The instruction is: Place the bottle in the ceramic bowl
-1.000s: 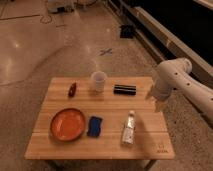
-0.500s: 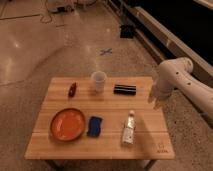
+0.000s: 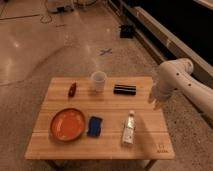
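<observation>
The clear plastic bottle (image 3: 129, 129) with a white cap lies on its side on the wooden table (image 3: 110, 107), right of centre near the front. The round orange-red ceramic bowl (image 3: 67, 124) sits at the front left and holds nothing. My gripper (image 3: 154, 101) hangs from the white arm over the table's right edge, above and to the right of the bottle, apart from it and holding nothing.
A blue object (image 3: 95, 126) lies between the bowl and the bottle. A white cup (image 3: 98, 81) stands at the back centre, a black cylinder (image 3: 124, 89) to its right, a small dark-red object (image 3: 72, 89) to its left. The floor surrounds the table.
The gripper has stayed in place over the table's right edge. The objects on the table have not moved.
</observation>
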Tool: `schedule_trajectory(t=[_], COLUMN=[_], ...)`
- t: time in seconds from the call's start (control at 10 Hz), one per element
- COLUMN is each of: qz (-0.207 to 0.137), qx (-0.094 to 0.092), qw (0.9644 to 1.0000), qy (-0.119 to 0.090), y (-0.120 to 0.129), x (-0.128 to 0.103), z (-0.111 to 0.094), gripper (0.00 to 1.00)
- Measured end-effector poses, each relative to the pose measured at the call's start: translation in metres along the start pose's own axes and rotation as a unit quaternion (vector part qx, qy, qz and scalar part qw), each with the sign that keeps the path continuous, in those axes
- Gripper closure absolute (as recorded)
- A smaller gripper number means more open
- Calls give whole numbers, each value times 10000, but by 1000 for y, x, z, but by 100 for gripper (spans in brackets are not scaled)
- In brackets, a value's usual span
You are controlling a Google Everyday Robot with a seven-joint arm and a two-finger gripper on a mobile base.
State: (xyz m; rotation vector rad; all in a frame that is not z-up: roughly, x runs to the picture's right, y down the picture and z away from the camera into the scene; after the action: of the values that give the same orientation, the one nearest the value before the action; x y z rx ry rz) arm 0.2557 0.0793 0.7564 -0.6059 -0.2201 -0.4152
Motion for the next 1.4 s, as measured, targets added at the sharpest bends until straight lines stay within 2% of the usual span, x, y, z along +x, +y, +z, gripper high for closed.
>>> schedule_trajectory(t=[0.1,0.3,0.5,0.9,1.1,1.2,1.4], qz=[18,-156,-68,-121,-95,-101,-93], qx=[12,63,7,20,12,1,-6], qw=[10000,9997,9999,9998,9999,9998,9998], qy=[6,-199,-82,-125,-116,-157,-168], y=[6,0,1,2,17,18,6], x=[-2,-2,-6,-4,-12,-13,-10], z=[0,-1,4,1,12,11,6], gripper=[55,55,55,55,55,55,55])
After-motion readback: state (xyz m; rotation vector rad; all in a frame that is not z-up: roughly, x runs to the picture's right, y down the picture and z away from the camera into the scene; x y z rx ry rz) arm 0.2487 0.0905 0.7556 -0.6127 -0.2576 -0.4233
